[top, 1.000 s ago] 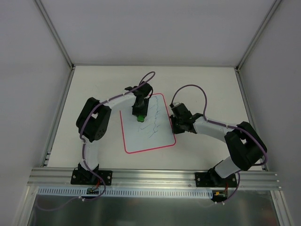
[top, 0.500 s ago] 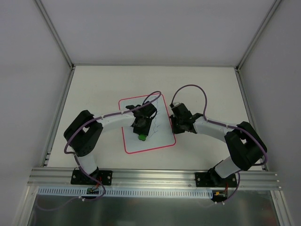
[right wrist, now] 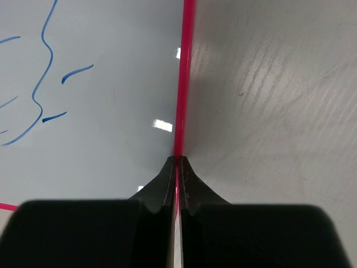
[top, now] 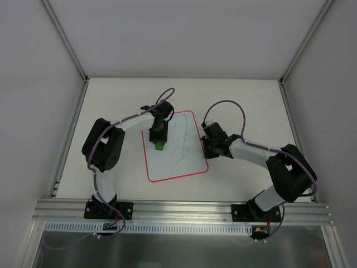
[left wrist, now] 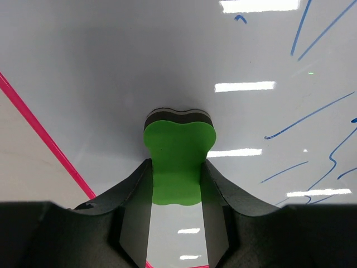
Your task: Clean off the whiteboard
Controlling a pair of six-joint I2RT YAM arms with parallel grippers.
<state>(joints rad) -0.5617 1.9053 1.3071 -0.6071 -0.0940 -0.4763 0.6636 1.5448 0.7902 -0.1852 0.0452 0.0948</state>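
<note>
Well, I judge the job only partly done. My left gripper (left wrist: 175,174) is clamped on the green block (left wrist: 178,149), dark felt side down, pressed onto the whiteboard (top: 173,164) near its left side. The board lies flat in the middle of the table (top: 245,100), slightly skewed, and the blue pen lines (top: 181,139) run down its right half, from near the far edge toward the middle. The strip under and around the block looks clean, and so does the near part of the board. So what is left, as I read it, is the whole marked right half.

My right gripper (right wrist: 177,167) is pinched tight on the pink rim (right wrist: 184,78) at the board's right edge, which I take to be holding the board in place.

For room: the left rim runs just beside the block, so there is little travel that way before I slide off onto the table. Toward the right the surface is open across the marks, until my own right fingers at the far rim. The left side wall stands apart from my left arm, but my right elbow is close against the right one.
</note>
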